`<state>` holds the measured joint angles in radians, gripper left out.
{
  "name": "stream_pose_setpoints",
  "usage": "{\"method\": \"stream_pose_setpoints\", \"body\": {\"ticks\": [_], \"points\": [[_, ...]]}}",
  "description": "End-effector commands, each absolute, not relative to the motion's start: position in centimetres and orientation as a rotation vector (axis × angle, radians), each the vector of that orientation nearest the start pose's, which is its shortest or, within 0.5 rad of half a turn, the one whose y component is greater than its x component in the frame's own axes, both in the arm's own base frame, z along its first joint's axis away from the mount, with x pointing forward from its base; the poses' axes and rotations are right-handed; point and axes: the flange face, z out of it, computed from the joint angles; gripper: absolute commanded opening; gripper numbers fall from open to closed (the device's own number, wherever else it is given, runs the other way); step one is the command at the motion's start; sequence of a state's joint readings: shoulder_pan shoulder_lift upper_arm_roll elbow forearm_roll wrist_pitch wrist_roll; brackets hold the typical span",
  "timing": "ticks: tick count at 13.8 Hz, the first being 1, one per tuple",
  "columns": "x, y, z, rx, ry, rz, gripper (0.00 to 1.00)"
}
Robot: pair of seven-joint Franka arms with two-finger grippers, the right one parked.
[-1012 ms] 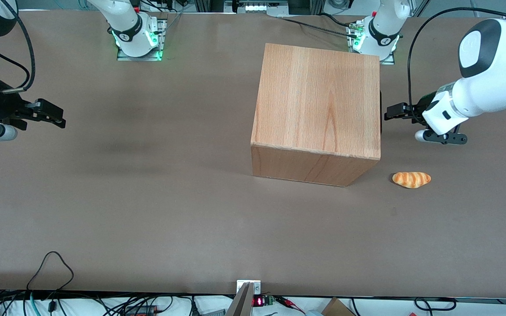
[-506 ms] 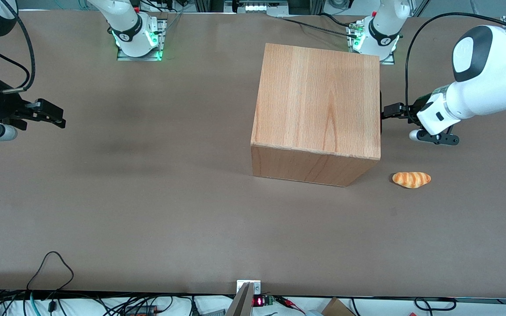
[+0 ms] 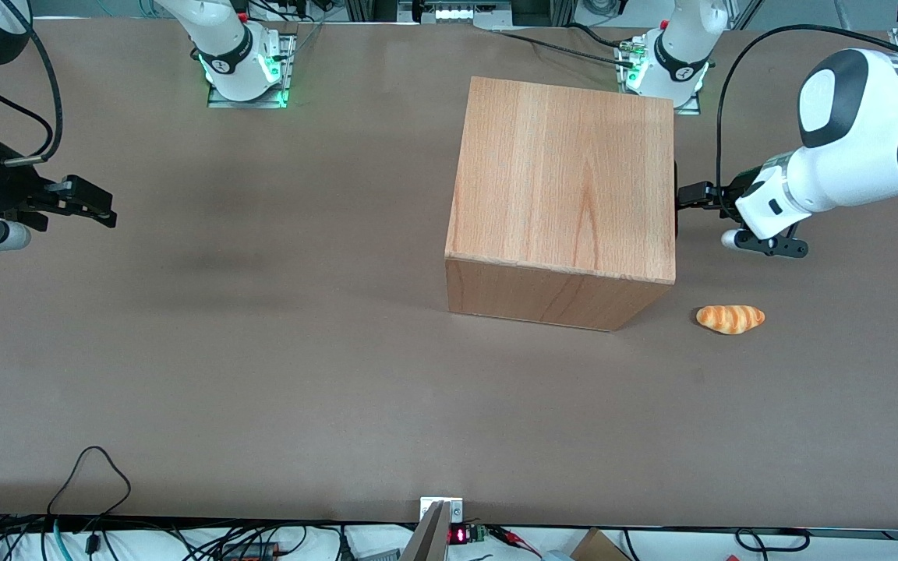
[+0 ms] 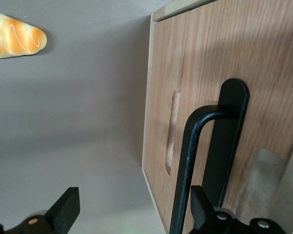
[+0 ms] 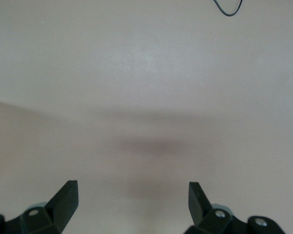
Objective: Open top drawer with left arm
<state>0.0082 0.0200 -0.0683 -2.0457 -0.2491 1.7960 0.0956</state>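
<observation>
The wooden cabinet (image 3: pixel 566 171) stands on the table with its front facing the working arm's end. The top drawer (image 4: pixel 200 63) is shut, its front panel flush with the casing. Its black bar handle (image 4: pixel 188 161) stands out from the panel. The left arm (image 3: pixel 846 156) holds its black gripper (image 3: pixel 683 199) right at the drawer front. In the left wrist view the gripper (image 4: pixel 134 207) is open, and the handle bar lies between the fingers, close to one fingertip (image 4: pixel 200 200). The jaws do not touch the bar.
A small orange striped bread roll (image 3: pixel 730 319) lies on the brown table (image 3: pixel 262 351) nearer the front camera than the gripper, beside the cabinet's front corner; it also shows in the left wrist view (image 4: pixel 14 34). Cables run along the table's edges.
The left arm has moved toward the cabinet, bringing the gripper up to the drawer front and around the handle. The cabinet and the roll have not moved.
</observation>
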Motion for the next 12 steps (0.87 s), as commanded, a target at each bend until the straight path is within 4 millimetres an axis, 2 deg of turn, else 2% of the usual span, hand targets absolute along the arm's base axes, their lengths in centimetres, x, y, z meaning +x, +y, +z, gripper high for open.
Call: {"method": "stream_pose_setpoints", "body": {"ticks": [1, 12], "points": [[51.6, -5.3, 41.1, -3.380, 0.138, 0.427, 1.00], [51.6, -6.3, 39.4, -3.368, 0.165, 0.452, 1.00]]}}
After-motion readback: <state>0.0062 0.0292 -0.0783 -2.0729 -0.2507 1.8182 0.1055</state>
